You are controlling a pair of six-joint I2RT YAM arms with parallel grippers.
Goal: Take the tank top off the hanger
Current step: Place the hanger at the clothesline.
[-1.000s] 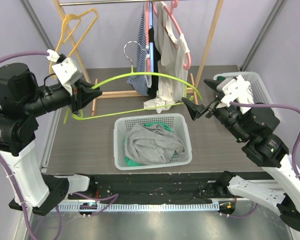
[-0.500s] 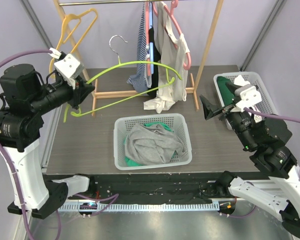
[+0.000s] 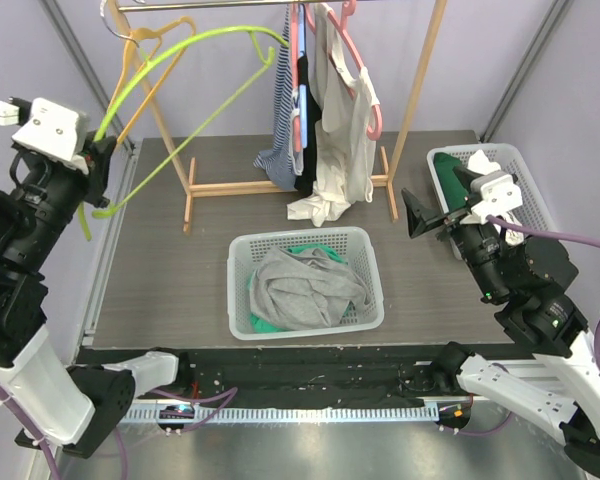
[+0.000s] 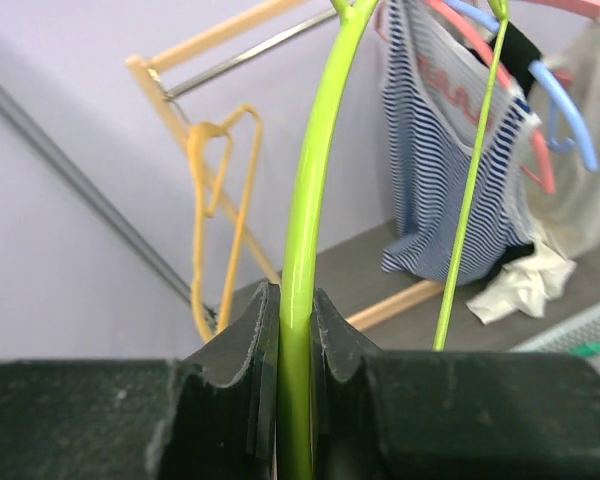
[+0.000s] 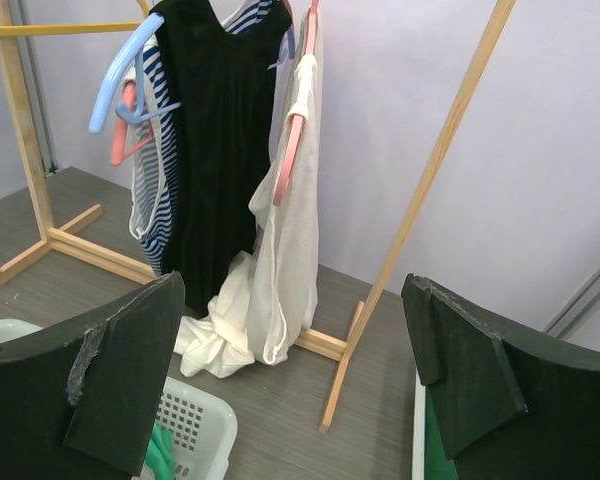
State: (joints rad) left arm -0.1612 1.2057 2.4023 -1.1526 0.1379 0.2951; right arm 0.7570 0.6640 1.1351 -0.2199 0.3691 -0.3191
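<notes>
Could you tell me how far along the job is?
Done: the green hanger is bare and a grey garment lies in the white basket. In hand: the left gripper clamps the hanger beside the rack. Left: probably parking the hanger; right gripper open, empty.

Your hanger [image 4: 303,210] is lime green, thin and bare, with no garment on it. It sits high up, well left of the basket [image 3: 305,236] and behind it. It is tilted, with its long curve rising to the right. The left gripper [image 4: 295,335] pinches one arm of it near the end. Your tank top [image 3: 305,285] is grey and lies crumpled in a loose heap inside the basket, filling most of it, on top of something green.
</notes>
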